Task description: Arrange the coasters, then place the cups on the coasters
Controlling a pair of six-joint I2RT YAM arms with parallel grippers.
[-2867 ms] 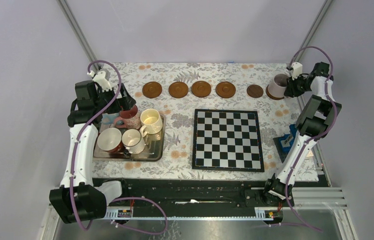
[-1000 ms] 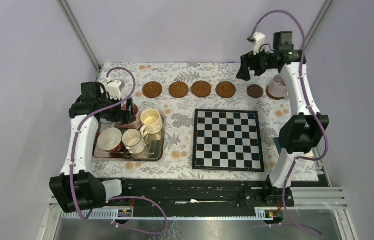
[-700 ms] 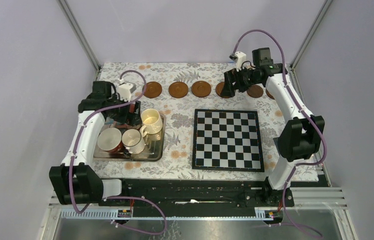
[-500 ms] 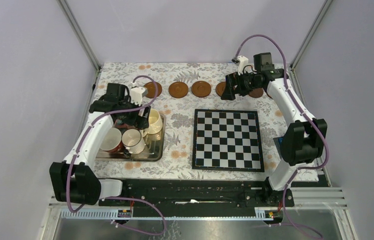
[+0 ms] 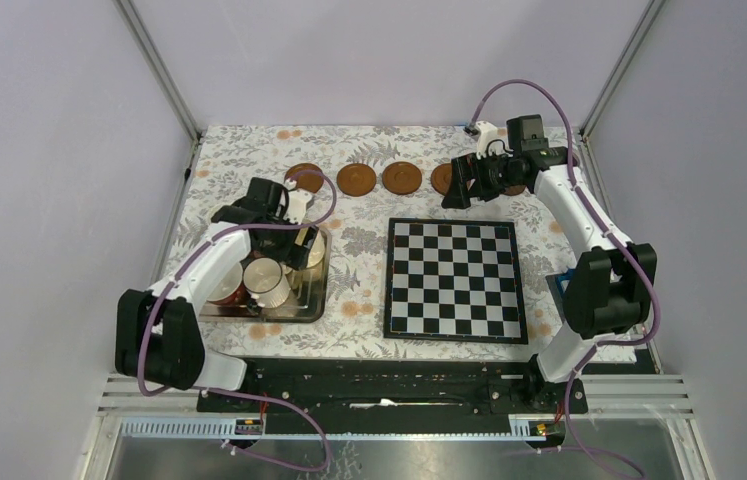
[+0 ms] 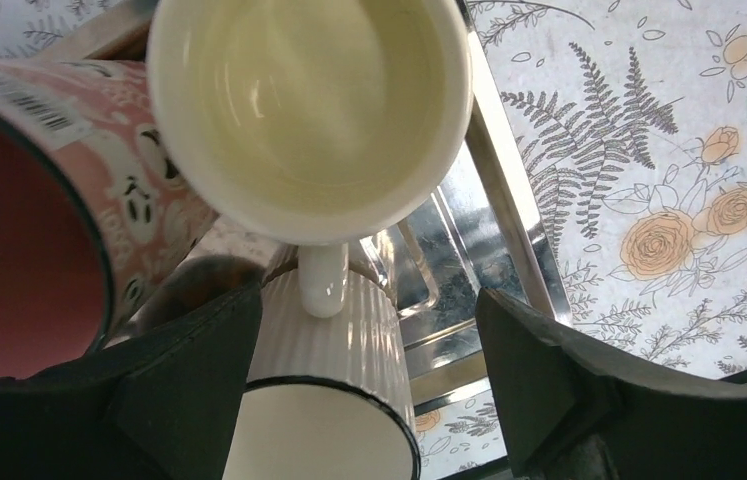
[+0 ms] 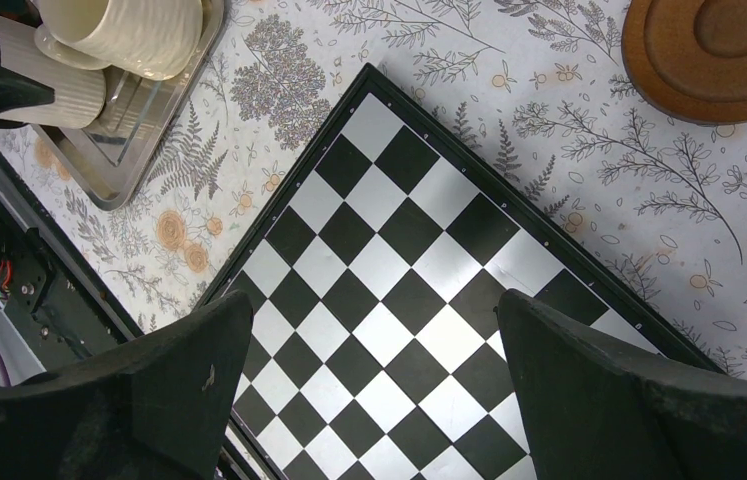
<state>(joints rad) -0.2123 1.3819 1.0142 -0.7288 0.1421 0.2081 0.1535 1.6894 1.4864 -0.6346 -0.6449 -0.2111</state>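
Two brown coasters point(image 5: 356, 180) point(image 5: 402, 178) lie in full view along the table's far side; others in the row are partly covered by the arms. My left gripper point(image 5: 294, 235) hangs open over the metal tray point(image 5: 249, 315). In the left wrist view the ribbed white cup point(image 6: 334, 350) stands between the open jaws point(image 6: 364, 370), close to the left finger and apart from the right one. The cream-yellow cup point(image 6: 309, 110) and the pink patterned cup point(image 6: 29, 200) stand just beyond. My right gripper point(image 5: 459, 185) is open and empty above the chessboard's far edge, with one coaster point(image 7: 719, 45) nearby.
The black-and-white chessboard point(image 5: 454, 280) lies right of the tray. A dark-red cup point(image 5: 221, 285) sits in the tray, half under my left arm. A blue object point(image 5: 564, 285) lies by the right edge behind my right arm. Frame posts stand at the far corners.
My left gripper has swung right across the tray to the white and cream-yellow cups, its jaws narrowing a little. My right gripper has moved left, away from the right end of the coaster row.
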